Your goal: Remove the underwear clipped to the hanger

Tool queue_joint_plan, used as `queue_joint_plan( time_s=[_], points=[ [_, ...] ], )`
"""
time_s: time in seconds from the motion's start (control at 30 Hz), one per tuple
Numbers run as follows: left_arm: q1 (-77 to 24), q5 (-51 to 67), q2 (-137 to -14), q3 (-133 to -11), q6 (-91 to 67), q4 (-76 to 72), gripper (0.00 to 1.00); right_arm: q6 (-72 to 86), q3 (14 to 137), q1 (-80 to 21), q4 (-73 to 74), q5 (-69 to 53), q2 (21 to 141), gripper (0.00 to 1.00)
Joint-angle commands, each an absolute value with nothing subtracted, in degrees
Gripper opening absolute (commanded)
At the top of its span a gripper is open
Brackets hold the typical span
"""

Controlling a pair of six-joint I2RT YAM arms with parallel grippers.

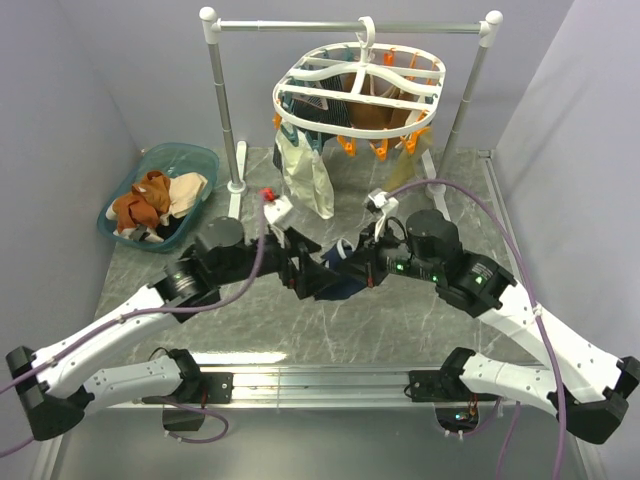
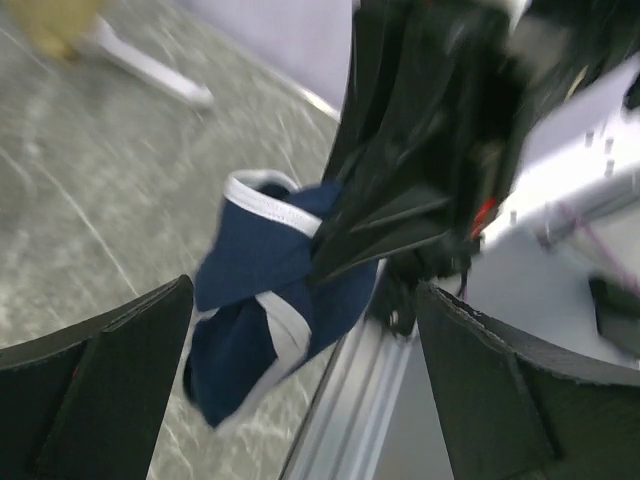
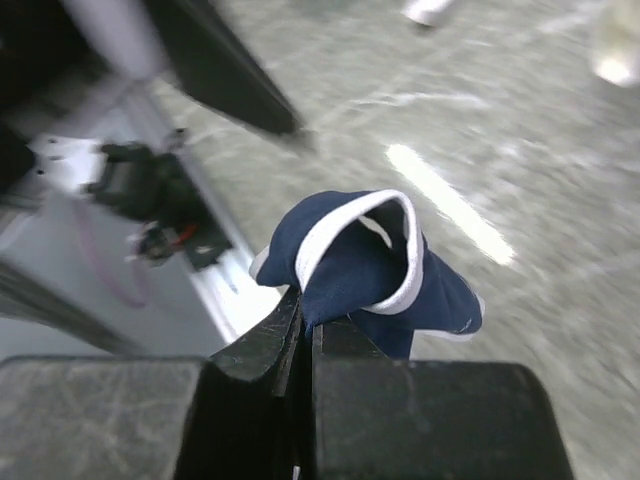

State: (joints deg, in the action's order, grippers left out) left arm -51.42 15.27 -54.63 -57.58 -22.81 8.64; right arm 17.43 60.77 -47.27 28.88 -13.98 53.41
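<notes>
Navy brief (image 3: 370,265): off the hanger (image 1: 300,68), held above the tabletop (image 1: 400,330). Right gripper (image 3: 305,315): fingers clamped on it. Left gripper (image 2: 305,350): fingers apart, flanking it. Step: likely transfer. Next: probably the teal basket (image 1: 203,156).

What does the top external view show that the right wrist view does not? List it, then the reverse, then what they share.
Only top external: the white plastic oval hanger with cloths clipped to it, and the teal plastic basket holding brown and cream cloths. Only right wrist: a close look at the right gripper, pinched shut on fabric. Both: the navy white-trimmed underwear and the grey marble table.
</notes>
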Motion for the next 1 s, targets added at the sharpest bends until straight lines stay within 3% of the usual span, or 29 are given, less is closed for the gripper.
queue_joint_plan(
  time_s=[0.0,0.23,0.47,0.57,0.6,0.63,0.67,0.73,0.77,0.83,0.87,0.97],
  points=[
    [-51.42,25.74,-56.68,-56.42,-17.59,5.87,0.99,18.63,66.35,-47.11,27.16,-26.94,56.41,0.0],
    [-51.42,24.52,-59.5,-59.33,-9.41,13.44,1.0,21.18,71.71,-46.5,24.79,-41.73,60.2,0.0],
    [-51.42,33.73,-59.76,-59.85,-8.61,15.81,0.99,24.25,71.9,-44.3,20.4,-44.38,59.59,0.0],
    [-51.24,35.5,-61.52,-60.2,-8.35,18.35,0.79,25.4,72.51,-43.77,18.46,-45.18,59.85,0.0],
    [-51.24,35.51,-62.13,-60.99,-8.26,19.41,0.6,25.4,72.77,-43.77,18.2,-45.0,59.77,0.0],
    [-51.15,35.59,-63.44,-61.43,-8.35,20.47,0.49,25.4,73.47,-43.33,18.28,-44.56,59.68,0.0],
    [-51.07,35.16,-64.07,-61.96,-8.35,22.39,0.24,25.4,73.82,-43.16,18.8,-42.91,59.5,0.0],
    [-50.89,35.07,-65.73,-62.93,-8.18,24.16,0.02,25.23,74.53,-42.63,19.07,-40.62,59.07,0.0],
    [-50.89,34.72,-66.0,-63.1,-8.35,24.87,0.0,25.14,75.23,-42.02,19.42,-39.3,58.89,0.19],
    [-50.63,32.88,-66.18,-63.28,-8.79,26.19,0.0,24.96,75.93,-41.66,21.0,-33.51,58.36,0.46],
    [-50.45,31.74,-66.01,-63.19,-8.96,26.37,0.0,24.96,76.55,-41.66,22.83,-29.83,57.75,0.65],
    [-49.92,17.81,-65.04,-62.75,-11.24,28.29,0.0,26.1,75.42,-41.4,24.08,-13.15,55.38,0.81]
  ],
)
